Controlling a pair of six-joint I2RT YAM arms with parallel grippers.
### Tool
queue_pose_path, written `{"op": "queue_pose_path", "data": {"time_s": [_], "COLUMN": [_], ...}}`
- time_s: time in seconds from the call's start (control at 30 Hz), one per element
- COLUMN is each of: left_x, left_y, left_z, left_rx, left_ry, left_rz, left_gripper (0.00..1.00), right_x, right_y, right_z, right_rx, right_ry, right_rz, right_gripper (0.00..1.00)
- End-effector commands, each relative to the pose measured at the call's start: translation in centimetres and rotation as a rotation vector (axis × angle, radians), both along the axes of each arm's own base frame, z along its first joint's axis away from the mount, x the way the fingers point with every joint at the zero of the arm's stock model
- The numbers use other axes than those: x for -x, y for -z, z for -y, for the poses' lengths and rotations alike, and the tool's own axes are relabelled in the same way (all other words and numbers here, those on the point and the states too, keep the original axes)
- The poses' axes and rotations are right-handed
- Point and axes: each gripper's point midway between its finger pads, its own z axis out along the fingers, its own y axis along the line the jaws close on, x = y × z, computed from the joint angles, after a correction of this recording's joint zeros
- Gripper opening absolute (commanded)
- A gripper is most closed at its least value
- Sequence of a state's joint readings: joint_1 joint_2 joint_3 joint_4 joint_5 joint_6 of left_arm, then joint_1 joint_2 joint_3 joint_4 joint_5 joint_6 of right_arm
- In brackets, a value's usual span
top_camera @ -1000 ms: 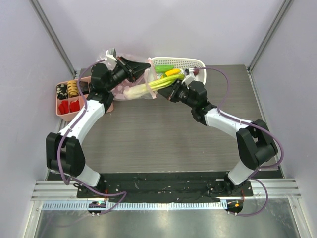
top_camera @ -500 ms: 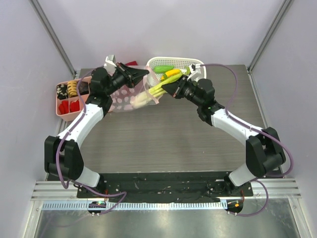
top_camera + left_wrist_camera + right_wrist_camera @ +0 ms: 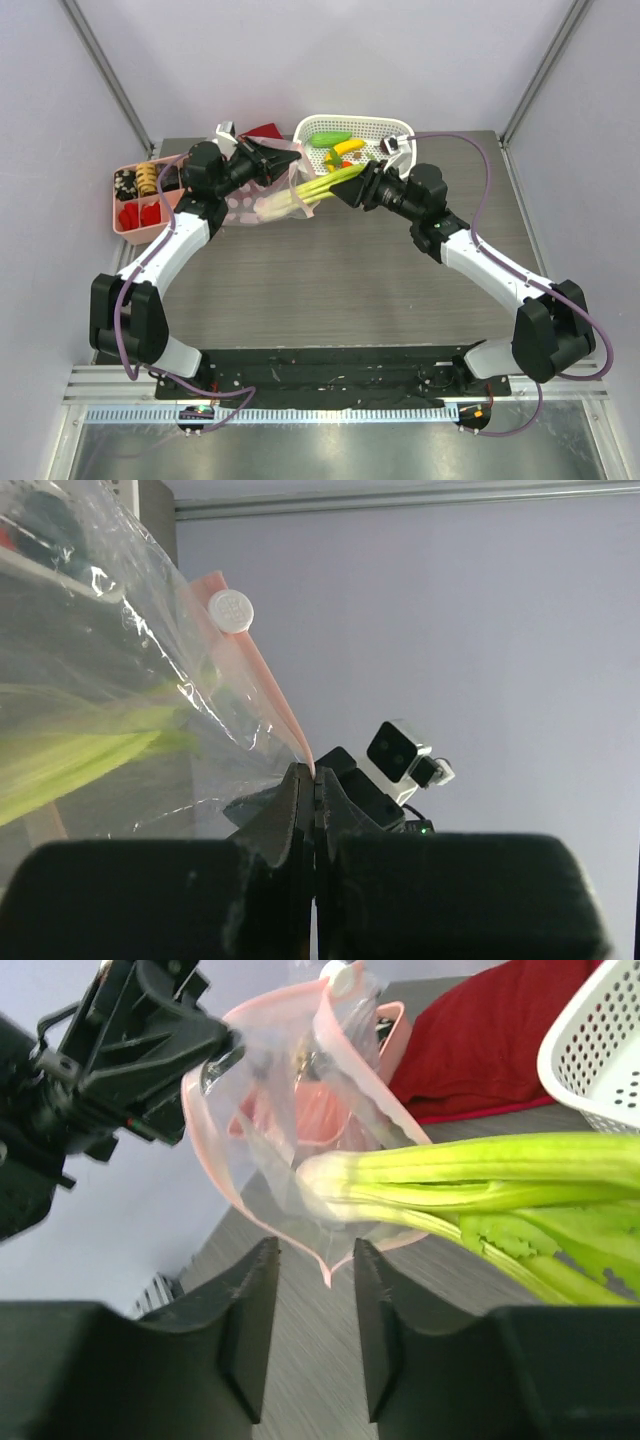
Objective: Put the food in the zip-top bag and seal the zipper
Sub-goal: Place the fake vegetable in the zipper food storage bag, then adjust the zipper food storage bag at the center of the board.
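Observation:
The zip-top bag (image 3: pixel 245 197) hangs open from my left gripper (image 3: pixel 281 160), which is shut on its pink zipper strip (image 3: pixel 283 712); the white slider (image 3: pixel 230 610) sits higher on that strip. The leek (image 3: pixel 310 186) lies with its white end inside the bag's mouth (image 3: pixel 330 1182) and its green stalks sticking out to the right. My right gripper (image 3: pixel 347 191) is open and empty beside the stalks, and the bag's lower pink edge (image 3: pixel 329 1261) hangs beyond its fingertips (image 3: pixel 312 1250). A banana (image 3: pixel 348 147), a green piece (image 3: pixel 330 138) and a red-orange piece (image 3: pixel 345 165) lie in the white basket (image 3: pixel 398 126).
A pink tray (image 3: pixel 131 229) with small dark, yellow and red bits stands at the left. A red cloth (image 3: pixel 262 130) lies behind the bag and also shows in the right wrist view (image 3: pixel 480 1050). Grey walls close in the table's back and sides.
My right arm has shifted a little to the right and its open gripper is still close to the leek. The leek now rests in the bag's mouth. My left gripper still holds the bag edge up.

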State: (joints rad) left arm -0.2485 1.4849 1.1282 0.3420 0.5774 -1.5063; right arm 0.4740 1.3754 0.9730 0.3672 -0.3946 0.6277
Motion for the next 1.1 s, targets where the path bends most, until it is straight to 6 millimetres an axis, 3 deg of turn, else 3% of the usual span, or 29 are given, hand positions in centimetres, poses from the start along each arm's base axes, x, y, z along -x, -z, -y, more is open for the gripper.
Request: {"op": "queue_pose_path", "data": {"time_s": [0.0, 0.07, 0.17, 0.2, 0.23, 0.3, 0.4, 0.5, 0.57, 0.63, 0.67, 0.73, 0.77, 0.8, 0.83, 0.87, 0.9, 0.93, 1.07], "left_x": [1.3, 1.4, 1.6, 1.6, 1.5, 1.4, 1.4, 1.5, 1.5, 1.5, 1.5, 1.4, 1.5, 1.4, 1.5, 1.6, 1.7, 1.8, 2.5], "left_y": [-3.4, -3.7, -4.3, -4.5, -4.6, -4.9, -5.4, -5.5, -5.9, -6.3, -6.4, -6.6, -6.8, -6.9, -7.0, -7.0, -7.2, -7.2, -7.6], "left_z": [-0.2, -0.2, -0.3, -0.3, -0.4, -0.4, -0.3, -0.3, -0.3, -0.3, -0.3, -0.1, -0.1, -0.1, 0.0, 0.2, 0.3, 0.5, 0.8], "left_rx": [0.017, 0.020, 0.028, 0.033, 0.039, 0.046, 0.054, 0.057, 0.059, 0.063, 0.063, 0.065, 0.067, 0.071, 0.073, 0.076, 0.084, 0.086, 0.094], "left_ry": [0.016, 0.019, 0.013, 0.013, 0.007, 0.008, 0.014, 0.018, 0.015, 0.015, 0.013, 0.015, 0.015, 0.017, 0.019, 0.025, 0.029, 0.037, 0.064], "left_rz": [0.106, 0.112, 0.128, 0.133, 0.129, 0.132, 0.147, 0.149, 0.157, 0.165, 0.169, 0.172, 0.178, 0.179, 0.185, 0.187, 0.193, 0.193, 0.212], "left_gripper": [0.00, 0.00, 0.00, 0.00, 0.00, 0.00, 0.00, 0.00, 0.00, 0.00, 0.00, 0.00, 0.00, 0.00, 0.00, 0.00, 0.00, 0.00, 0.00], "right_x": [-0.4, -1.1, -3.6, -4.2, -3.9, -2.8, -1.4, -0.4, 1.1, 2.1, 2.8, 2.2, 2.1, 1.7, 0.7, 0.4, 0.0, -0.8, -3.3], "right_y": [-5.8, -5.8, -6.2, -6.4, -7.2, -6.7, -3.4, 2.1, 6.3, 8.8, 10.9, 11.3, 13.3, 13.9, 12.6, 14.5, 14.6, 13.2, 12.5], "right_z": [0.6, 1.7, 6.2, 8.5, 9.2, 11.4, 14.1, 15.7, 15.8, 15.5, 15.2, 14.5, 13.9, 13.4, 12.5, 11.5, 10.7, 9.9, 7.8], "right_rx": [0.063, 0.107, 0.093, 0.064, -0.008, -0.045, -0.085, -0.070, -0.043, -0.048, -0.036, -0.065, -0.070, -0.107, -0.152, -0.169, -0.195, -0.245, -0.236], "right_ry": [-0.106, -0.117, 0.007, 0.056, 0.067, 0.180, 0.365, 0.462, 0.469, 0.466, 0.456, 0.427, 0.404, 0.385, 0.345, 0.303, 0.279, 0.243, 0.199], "right_rz": [0.253, 0.293, 0.247, 0.223, 0.204, 0.162, -0.008, -0.189, -0.311, -0.397, -0.438, -0.402, -0.456, -0.484, -0.421, -0.483, -0.489, -0.439, -0.373], "right_gripper": [0.45, 0.50, 0.52, 0.50, 0.48, 0.45, 0.44, 0.42, 0.39, 0.39, 0.39, 0.38, 0.38, 0.38, 0.37, 0.36, 0.36, 0.36, 0.39]}}
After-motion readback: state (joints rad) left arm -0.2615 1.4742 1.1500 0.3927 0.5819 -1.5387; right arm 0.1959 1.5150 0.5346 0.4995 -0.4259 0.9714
